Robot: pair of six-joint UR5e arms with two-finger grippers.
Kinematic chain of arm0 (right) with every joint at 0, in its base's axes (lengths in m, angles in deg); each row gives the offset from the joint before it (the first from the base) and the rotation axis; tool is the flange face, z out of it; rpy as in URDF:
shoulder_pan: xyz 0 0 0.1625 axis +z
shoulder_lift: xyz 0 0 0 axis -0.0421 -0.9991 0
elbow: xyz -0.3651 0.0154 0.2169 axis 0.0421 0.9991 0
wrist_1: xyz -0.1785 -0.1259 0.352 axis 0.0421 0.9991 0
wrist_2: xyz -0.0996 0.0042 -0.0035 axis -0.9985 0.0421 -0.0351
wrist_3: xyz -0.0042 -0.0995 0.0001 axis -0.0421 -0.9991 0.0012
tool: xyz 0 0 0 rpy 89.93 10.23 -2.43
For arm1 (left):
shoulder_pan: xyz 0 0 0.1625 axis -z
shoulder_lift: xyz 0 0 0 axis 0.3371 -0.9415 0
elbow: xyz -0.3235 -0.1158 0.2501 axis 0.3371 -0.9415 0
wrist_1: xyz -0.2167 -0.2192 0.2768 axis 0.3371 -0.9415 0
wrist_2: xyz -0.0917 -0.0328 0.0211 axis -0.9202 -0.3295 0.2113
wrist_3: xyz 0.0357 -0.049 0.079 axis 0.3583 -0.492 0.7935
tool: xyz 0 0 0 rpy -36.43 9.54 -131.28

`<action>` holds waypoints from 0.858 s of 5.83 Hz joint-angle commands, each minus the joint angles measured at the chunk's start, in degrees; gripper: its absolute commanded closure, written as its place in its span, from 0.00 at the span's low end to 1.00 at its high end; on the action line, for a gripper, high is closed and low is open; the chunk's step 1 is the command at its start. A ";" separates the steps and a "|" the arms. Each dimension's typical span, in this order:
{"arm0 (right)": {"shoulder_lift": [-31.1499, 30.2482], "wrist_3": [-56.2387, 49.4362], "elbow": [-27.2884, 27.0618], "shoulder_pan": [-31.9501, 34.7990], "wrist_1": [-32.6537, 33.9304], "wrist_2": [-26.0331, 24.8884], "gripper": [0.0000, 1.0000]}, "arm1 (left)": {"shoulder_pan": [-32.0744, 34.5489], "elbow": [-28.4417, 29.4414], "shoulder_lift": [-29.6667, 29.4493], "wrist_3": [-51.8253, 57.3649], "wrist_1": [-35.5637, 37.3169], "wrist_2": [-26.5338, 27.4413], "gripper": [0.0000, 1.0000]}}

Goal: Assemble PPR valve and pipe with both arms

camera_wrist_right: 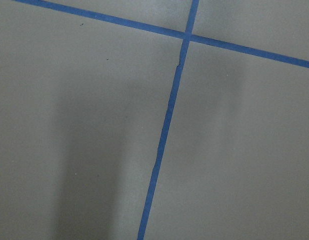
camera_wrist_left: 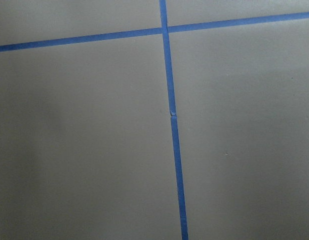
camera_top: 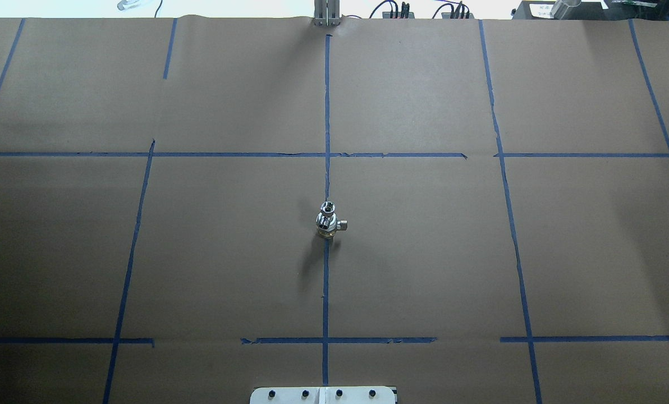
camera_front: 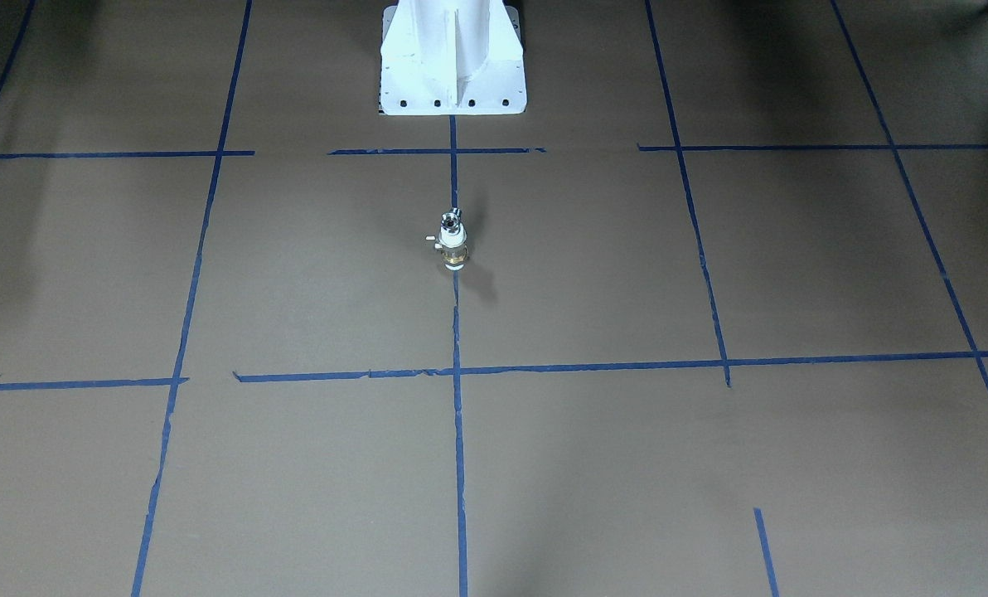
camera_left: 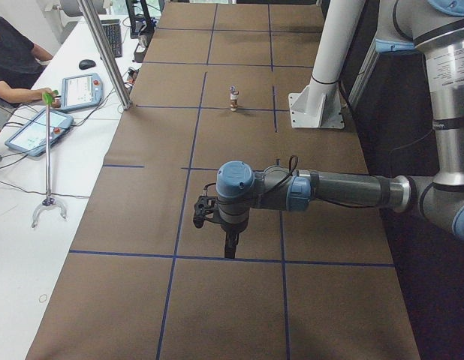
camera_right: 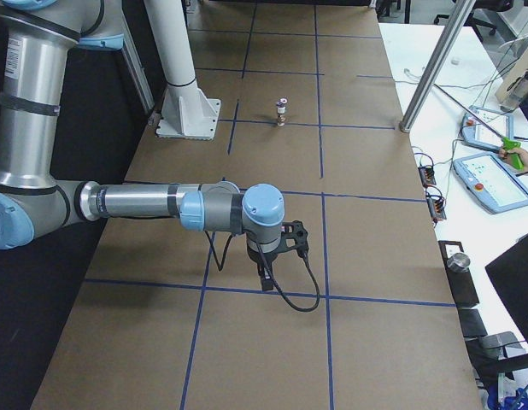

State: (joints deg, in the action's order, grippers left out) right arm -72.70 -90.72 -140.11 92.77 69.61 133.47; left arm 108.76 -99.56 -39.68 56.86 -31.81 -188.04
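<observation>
At the centre of the table (camera_top: 228,252), on the blue tape line (camera_top: 325,280), you find the valve (camera_top: 327,224) standing upright, long axis vertical. Its side stem (camera_top: 343,225) points toward the robot's right. The pipe (camera_top: 328,209) sits on top of the valve, ringed end up and in line with it. The two appear joined, though the seating is too small to confirm.

Neither arm is near the pair. The left hand (camera_left: 230,246) hangs pointing down, high over the table toward the robot's left end. The right hand (camera_right: 266,278) does the same at the opposite end. From each hand the valve lies well apart, inward along the table toward the middle. Which hand is nearer cannot be judged.

How far either hand is open cannot be told; both wrist cameras show only bare paper and tape. Neither hand holds the valve or the pipe.
</observation>
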 commanded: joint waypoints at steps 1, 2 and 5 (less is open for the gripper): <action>0.12 0.05 -0.07 0.00 0.26 0.31 0.00 | -0.55 0.38 -3.26 -0.16 2.96 0.09 0.00; -0.05 -0.04 -0.42 0.00 0.44 1.36 0.00 | -0.64 1.77 -4.93 -0.25 3.42 0.09 0.00; -0.85 -0.04 -0.95 0.00 0.26 0.76 0.00 | -0.73 2.85 -6.71 -0.25 4.13 0.09 0.00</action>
State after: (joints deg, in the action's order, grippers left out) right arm -73.41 -90.76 -140.91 92.76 70.00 134.40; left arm 108.04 -96.42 -46.57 56.61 -27.79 -187.93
